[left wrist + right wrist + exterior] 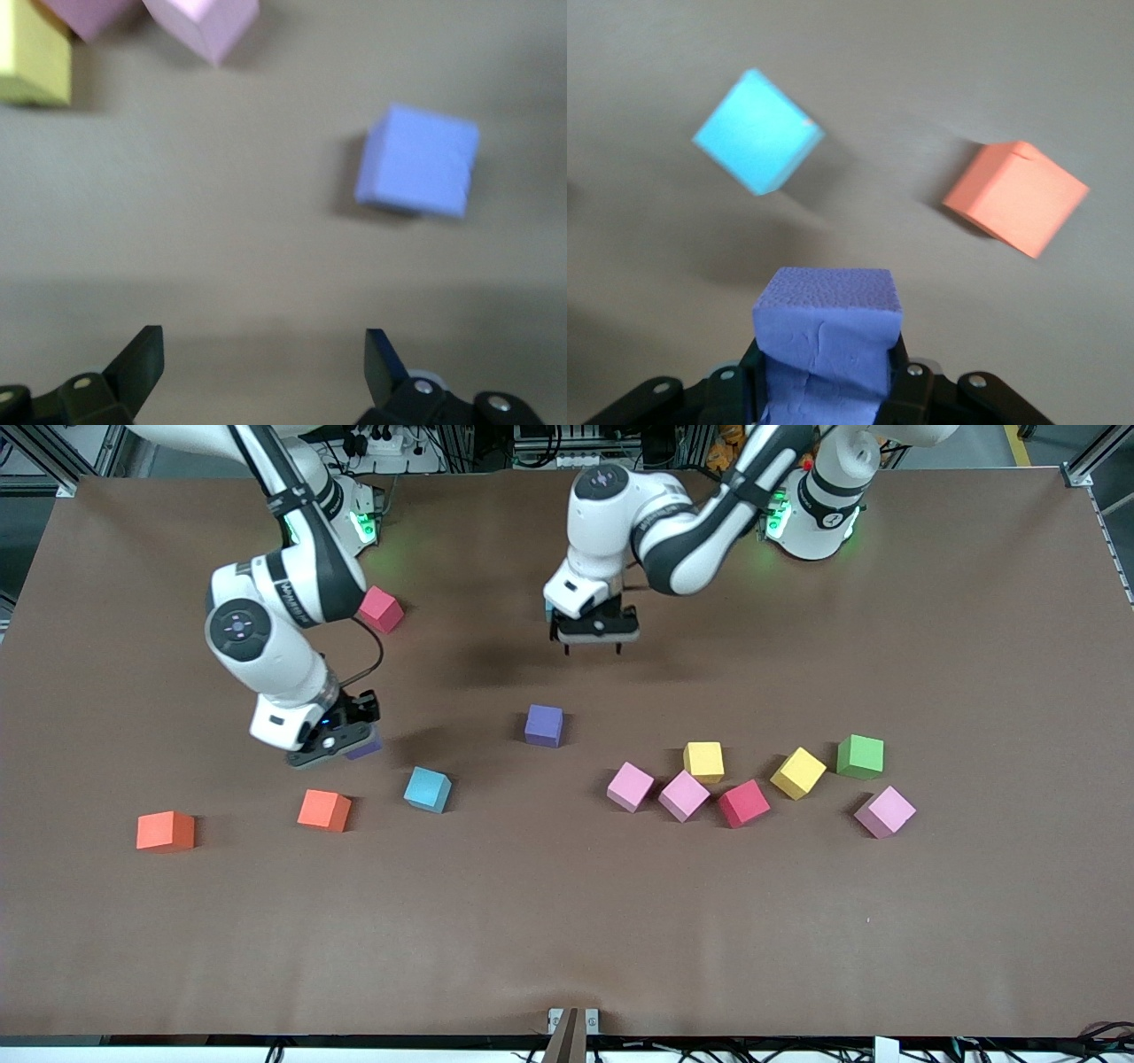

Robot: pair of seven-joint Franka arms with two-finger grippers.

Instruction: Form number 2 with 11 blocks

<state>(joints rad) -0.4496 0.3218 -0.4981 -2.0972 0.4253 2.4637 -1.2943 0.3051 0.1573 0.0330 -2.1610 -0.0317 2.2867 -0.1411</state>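
Note:
My right gripper (pixel 341 746) is shut on a purple block (pixel 828 341), well above the table toward the right arm's end. A blue block (pixel 428 789) and an orange block (pixel 324 810) lie close by, and both show in the right wrist view, blue (pixel 757 131) and orange (pixel 1016 197). My left gripper (pixel 594 642) hangs open and empty over the middle of the table. A second purple block (pixel 543 725) lies just in front of its open fingers (pixel 264 363). The blocks lie scattered; no number 2 is in view.
Two pink blocks (pixel 630 786) (pixel 683 795), two yellow ones (pixel 703 762) (pixel 797 772), a red one (pixel 743 803), a green cube (pixel 860 756) and another pink block (pixel 884 811) cluster toward the left arm's end. A red block (pixel 381 609) and an orange one (pixel 166 832) lie toward the right arm's end.

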